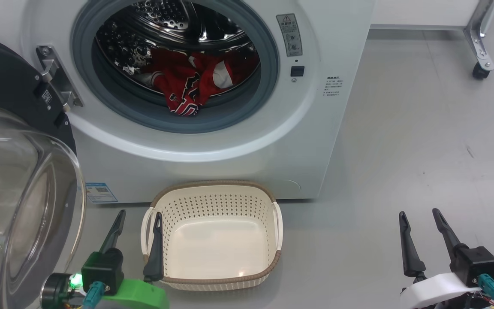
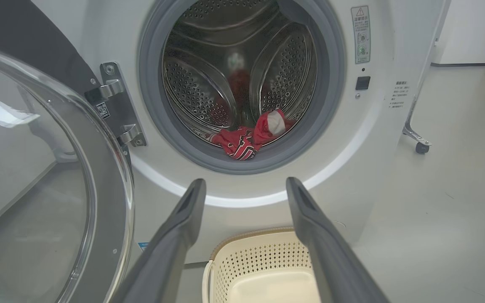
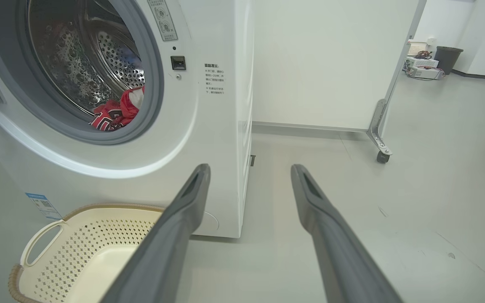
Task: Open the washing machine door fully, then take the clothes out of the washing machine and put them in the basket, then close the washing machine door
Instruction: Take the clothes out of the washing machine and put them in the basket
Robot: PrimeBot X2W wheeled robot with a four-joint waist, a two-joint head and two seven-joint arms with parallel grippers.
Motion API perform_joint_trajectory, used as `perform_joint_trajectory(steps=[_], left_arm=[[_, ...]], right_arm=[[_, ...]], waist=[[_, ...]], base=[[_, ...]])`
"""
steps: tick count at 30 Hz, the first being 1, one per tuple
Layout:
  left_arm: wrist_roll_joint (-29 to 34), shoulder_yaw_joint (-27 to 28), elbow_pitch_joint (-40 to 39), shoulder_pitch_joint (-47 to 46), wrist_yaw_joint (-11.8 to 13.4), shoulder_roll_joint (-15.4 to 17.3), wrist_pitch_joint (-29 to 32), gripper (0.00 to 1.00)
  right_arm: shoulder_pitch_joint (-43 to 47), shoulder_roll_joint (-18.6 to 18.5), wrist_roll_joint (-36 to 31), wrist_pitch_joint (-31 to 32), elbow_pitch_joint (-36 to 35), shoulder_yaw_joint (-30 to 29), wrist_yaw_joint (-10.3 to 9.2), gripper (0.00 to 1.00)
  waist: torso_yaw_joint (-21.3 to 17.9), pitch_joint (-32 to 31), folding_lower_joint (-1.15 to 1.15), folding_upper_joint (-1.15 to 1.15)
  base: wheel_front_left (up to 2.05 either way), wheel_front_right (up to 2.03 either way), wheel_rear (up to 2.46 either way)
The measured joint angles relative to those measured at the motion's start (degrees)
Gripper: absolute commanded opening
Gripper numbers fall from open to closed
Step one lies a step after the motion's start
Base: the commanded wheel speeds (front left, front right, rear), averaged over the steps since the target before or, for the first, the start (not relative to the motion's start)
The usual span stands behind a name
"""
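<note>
With left gripper [image 1: 140,212] and right gripper [image 1: 418,212] spread wide, empty: reach left one toward 12 o'clock, pinch clothes [image 1: 187,83] at drum [image 1: 165,17] front, lift clear.

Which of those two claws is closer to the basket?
The left gripper, with the green wrist: one finger overlaps the basket. The right gripper stands well aside.

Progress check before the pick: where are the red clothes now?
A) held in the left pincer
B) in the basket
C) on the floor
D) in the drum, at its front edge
D: the red clothes lie inside the washing machine, draped onto its grey rim, and the basket shows a bare bottom.
</note>
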Motion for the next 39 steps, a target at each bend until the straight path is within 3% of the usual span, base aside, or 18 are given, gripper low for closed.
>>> perform_joint_trajectory(steps=[15, 39], left_arm=[[-0.02, -0.04, -0.01, -0.04, 0.00, -0.01, -0.09, 1.00], [-0.03, -0.77, 1.29, -0.16, 0.01, -0.01, -0.01, 1.00]], right_arm=[[-0.03, -0.01, 0.00, -0.01, 0.02, 0.02, 0.05, 1.00], [-0.08, -0.02, 0.02, 0.00, 0.20, 0.09, 0.07, 1.00]], waist=[[0.14, 0.19, 0.00, 0.00], [0.02, 0.48, 0.00, 0.00]], base=[[0.56, -0.56, 0.00], [0.03, -0.03, 0.00]])
